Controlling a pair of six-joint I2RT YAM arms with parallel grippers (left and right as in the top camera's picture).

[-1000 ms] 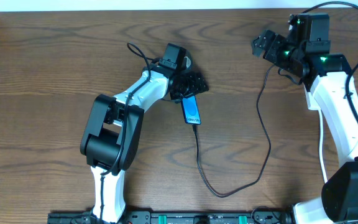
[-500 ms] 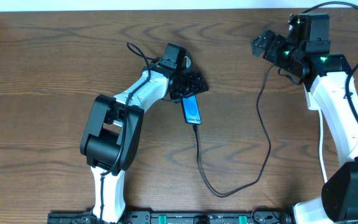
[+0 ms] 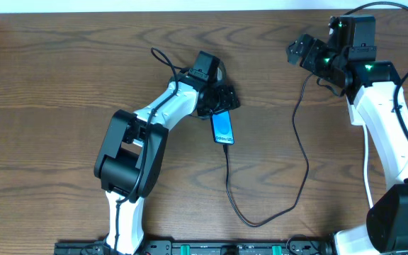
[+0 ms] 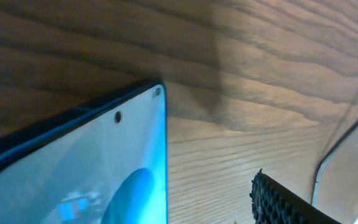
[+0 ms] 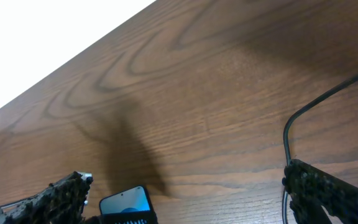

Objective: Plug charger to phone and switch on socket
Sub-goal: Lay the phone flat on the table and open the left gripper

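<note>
Wood table (image 3: 62, 85), phone (image 3: 222, 128) lying flat mid-table with its screen lit blue, charger (image 3: 299, 142) tip meeting its near end. Left claw (image 3: 218, 103) sits over the phone's far end, can't tell if it's actually gripping. Right claw (image 3: 296, 51) is spread wide, well apart, holding nothing.

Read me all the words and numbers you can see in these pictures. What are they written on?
On the phone: small pale writing on the blue screen, which reads "Galaxy S25" from above but can't be read in either wrist view.
Anywhere else: no words, numbers, brands or signs that can be read.
</note>
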